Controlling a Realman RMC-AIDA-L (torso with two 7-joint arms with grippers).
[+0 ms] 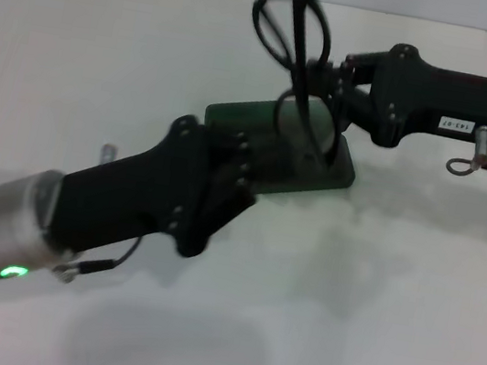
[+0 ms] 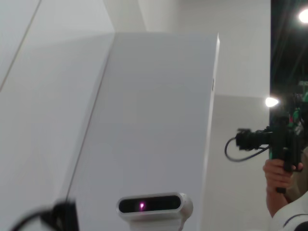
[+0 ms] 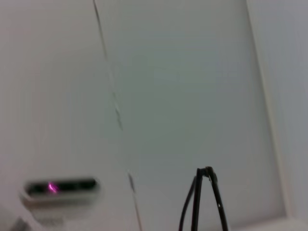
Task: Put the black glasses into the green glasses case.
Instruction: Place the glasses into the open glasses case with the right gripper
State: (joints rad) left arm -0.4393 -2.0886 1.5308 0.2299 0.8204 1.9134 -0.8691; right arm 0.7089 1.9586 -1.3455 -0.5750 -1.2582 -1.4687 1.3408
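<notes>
The black glasses [image 1: 295, 31] hang in the air, one lens up and the other down, with their temple arms folded, over the green glasses case [image 1: 338, 172]. My right gripper [image 1: 327, 74] reaches in from the right and is shut on them near the bridge. The dark green case lies flat on the white table. My left gripper [image 1: 245, 160] comes from the lower left and hangs over the case's left part, hiding it. In the right wrist view a thin black piece of the glasses [image 3: 204, 202] shows against a pale wall.
The white table [image 1: 372, 305] spreads wide around the case. The left wrist view looks away from the table at a white panel [image 2: 154, 120], a small sensor bar [image 2: 151, 205] and a person holding a camera [image 2: 279, 144].
</notes>
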